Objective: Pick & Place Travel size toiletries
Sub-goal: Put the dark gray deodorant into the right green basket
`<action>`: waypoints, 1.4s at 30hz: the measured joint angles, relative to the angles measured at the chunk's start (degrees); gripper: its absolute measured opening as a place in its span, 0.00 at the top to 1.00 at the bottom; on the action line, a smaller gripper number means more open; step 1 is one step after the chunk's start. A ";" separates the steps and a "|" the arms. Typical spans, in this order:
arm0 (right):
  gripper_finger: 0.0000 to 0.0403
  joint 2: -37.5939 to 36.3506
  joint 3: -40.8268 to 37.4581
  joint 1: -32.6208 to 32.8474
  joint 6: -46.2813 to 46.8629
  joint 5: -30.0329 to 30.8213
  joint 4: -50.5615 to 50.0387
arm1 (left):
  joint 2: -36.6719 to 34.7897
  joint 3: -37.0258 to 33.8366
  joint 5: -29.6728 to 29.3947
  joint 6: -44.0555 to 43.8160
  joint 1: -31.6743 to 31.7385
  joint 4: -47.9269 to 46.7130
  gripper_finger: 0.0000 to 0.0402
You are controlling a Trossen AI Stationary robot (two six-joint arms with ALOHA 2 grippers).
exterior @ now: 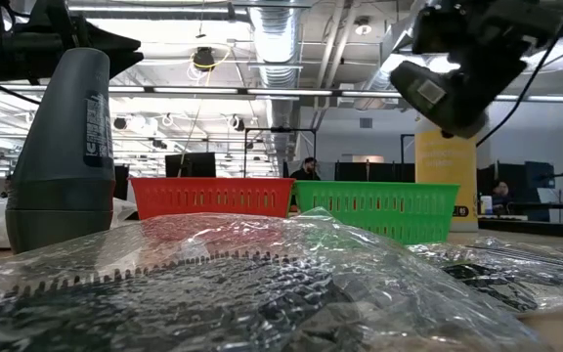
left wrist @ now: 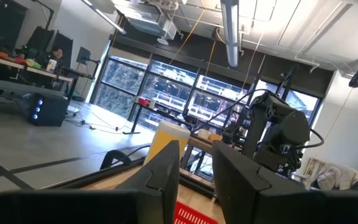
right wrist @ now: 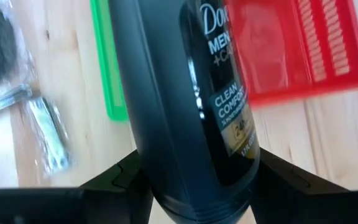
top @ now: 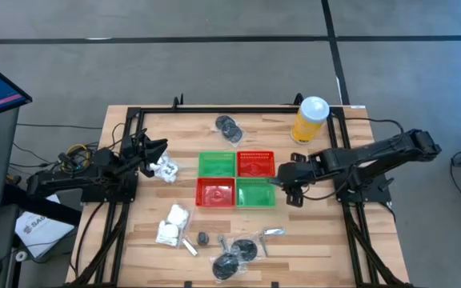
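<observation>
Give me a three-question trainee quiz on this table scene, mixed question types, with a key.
1. True or false: the right gripper holds a dark Dove bottle.
2. How many mesh baskets sit on the table?
3. The yellow cup stands: A) on the right arm's side of the table; B) inside a red basket; C) among the white packets.
Key: 1 true; 2 four; 3 A.

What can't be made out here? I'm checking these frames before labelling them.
- Held dark bottle: in the right wrist view, one end is cut off by the picture edge. In the high view, it is hidden under the right gripper.
- Inside the red basket: in the low view, its mesh wall and the clear wrap in front hide it.
- Label on the standing bottle: in the low view, too small to read.
</observation>
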 joint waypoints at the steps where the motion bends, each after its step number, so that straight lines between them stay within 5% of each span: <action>1: 0.53 0.26 0.00 -0.21 -0.59 -0.01 1.13 | 0.02 0.00 0.00 0.00 0.00 0.02 0.78; 21: 0.53 13.41 0.42 -0.64 -4.01 -2.19 17.17 | 4.06 0.01 3.35 0.00 -0.02 5.67 0.78; 42: 0.53 25.51 6.97 -0.75 -7.12 -3.48 18.32 | 9.42 0.00 4.35 0.00 -0.02 10.47 0.78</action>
